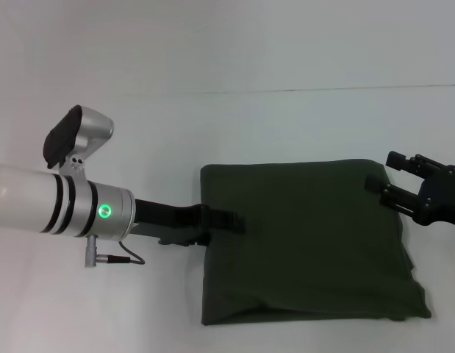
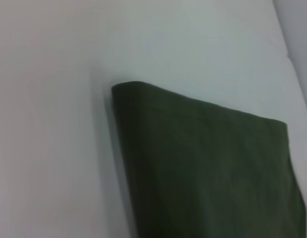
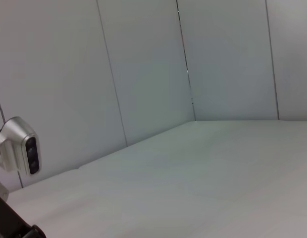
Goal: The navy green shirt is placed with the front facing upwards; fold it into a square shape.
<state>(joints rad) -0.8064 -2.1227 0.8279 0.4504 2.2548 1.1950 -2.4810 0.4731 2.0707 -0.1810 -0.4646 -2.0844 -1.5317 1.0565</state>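
Both tools flank the folded navy green shirt (image 1: 308, 243) on the table (image 1: 212, 132); the right one's fingers are open, the left one's finger state cannot be told.

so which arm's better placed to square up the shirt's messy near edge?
Probably the right. The right gripper hovers open at the navy green shirt's right side, above the far-right corner. The left gripper lies low on the left edge, its state unclear.

White-silver left arm (image 1: 65, 202), green light, black grippers
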